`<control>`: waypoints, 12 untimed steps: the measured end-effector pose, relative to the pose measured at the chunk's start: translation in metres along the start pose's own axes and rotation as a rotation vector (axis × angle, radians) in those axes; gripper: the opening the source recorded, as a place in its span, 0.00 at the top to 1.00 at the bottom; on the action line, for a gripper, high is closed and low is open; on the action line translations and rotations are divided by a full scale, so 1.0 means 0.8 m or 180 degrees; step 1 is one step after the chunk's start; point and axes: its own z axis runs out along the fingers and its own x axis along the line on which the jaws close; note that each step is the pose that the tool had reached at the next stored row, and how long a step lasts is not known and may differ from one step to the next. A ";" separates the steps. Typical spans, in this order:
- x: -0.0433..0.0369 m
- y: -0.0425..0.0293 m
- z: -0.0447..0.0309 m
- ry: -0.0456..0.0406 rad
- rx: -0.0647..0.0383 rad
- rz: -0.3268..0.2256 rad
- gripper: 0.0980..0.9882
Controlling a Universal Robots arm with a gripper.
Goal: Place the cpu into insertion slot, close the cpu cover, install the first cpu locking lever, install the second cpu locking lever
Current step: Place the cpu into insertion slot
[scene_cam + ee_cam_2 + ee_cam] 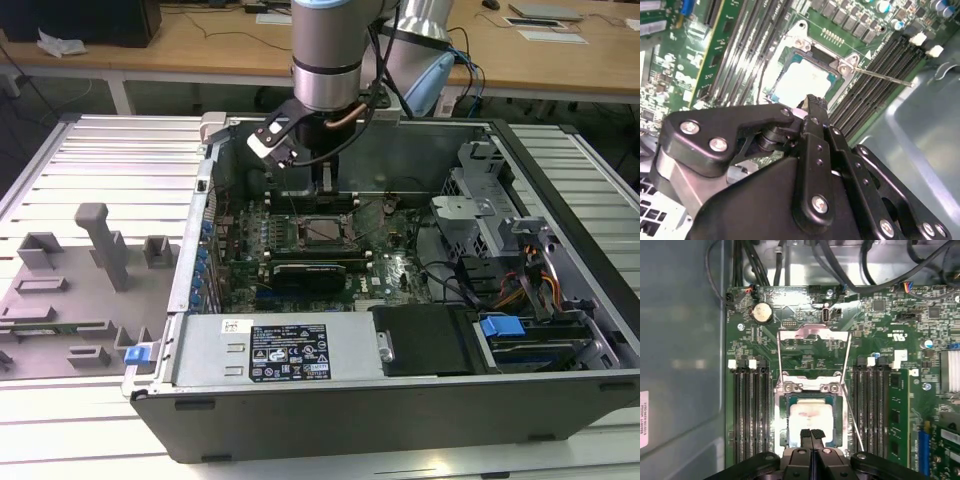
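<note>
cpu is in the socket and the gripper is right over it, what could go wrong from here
1. The shut gripper hangs right at the edge of the cpu. A push there could tilt or shift it in the socket.
2. The thin lever sticks out loose over the memory slots and could snag the gripper.
3. The cover looks swung back, so nothing clamps the cpu.

In the first wrist view the hand (pixel 812 434) sits over the near edge of the cpu (pixel 810 415), so no idea if it's actually touching. Second wrist view, same deal: the hand's tips block the socket's near edge. In the exterior view the arm (pixel 325 50) gets chopped by the top edge, and the grey fixture plate (pixel 60 300) runs off the exterior view's left.
</note>
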 end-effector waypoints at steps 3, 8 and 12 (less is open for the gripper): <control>-0.003 0.0108 0.0005 -0.0002 0.0001 0.0003 0.99; -0.003 0.0137 -0.0090 -0.0002 0.0002 0.0003 0.99; -0.002 0.0146 -0.0271 -0.0002 0.0000 0.0003 0.99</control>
